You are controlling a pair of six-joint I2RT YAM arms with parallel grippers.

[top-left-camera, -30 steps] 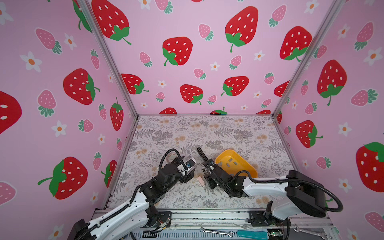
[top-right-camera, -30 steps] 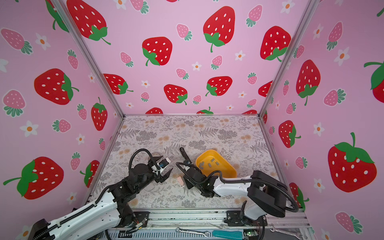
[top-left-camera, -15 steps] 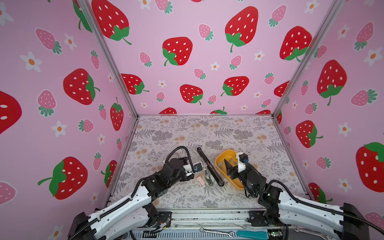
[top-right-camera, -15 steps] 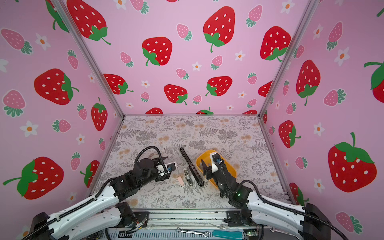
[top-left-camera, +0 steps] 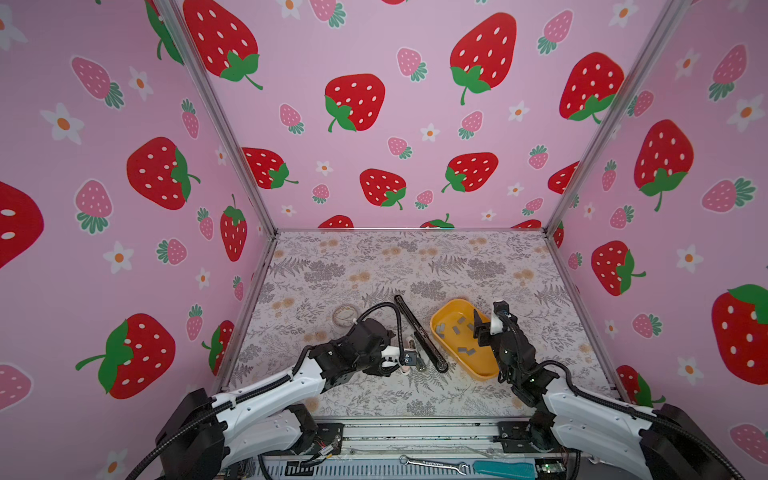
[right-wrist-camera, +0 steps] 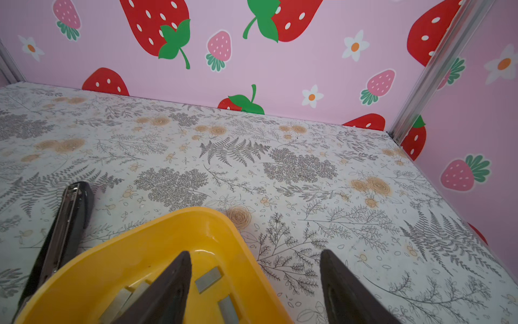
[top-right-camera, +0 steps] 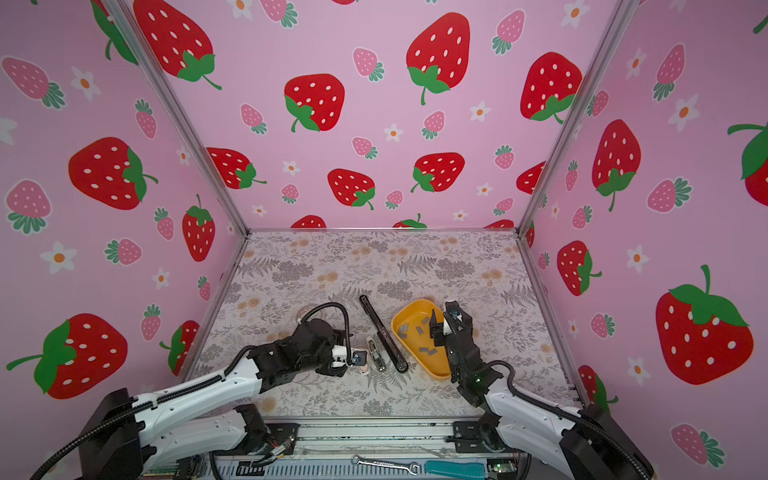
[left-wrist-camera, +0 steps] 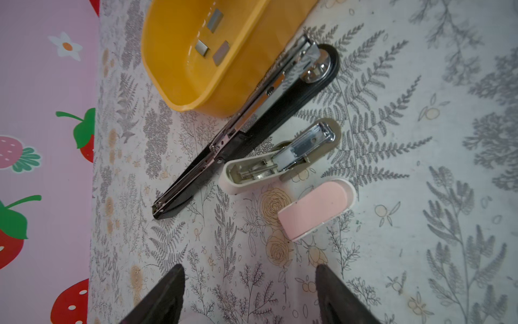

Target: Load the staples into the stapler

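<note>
A long black stapler lies opened flat mid-table, its metal channel facing up. Beside it a small pink stapler lies opened too, its pink cap swung aside. Several grey staples lie in a yellow tray right of the black stapler. My left gripper is open, just short of the pink stapler, holding nothing. My right gripper is open and empty, straddling the tray's far-right rim with one finger over the staples.
A clear tape ring lies left of the black stapler, behind my left arm. Pink strawberry walls close in the table on three sides. A wrench and a teal-handled tool lie on the front rail below the table edge.
My right gripper has left the black stapler, swung right over the tray and opened wider. The black stapler now lies flat. My left gripper has shifted slightly towards the pink stapler.
</note>
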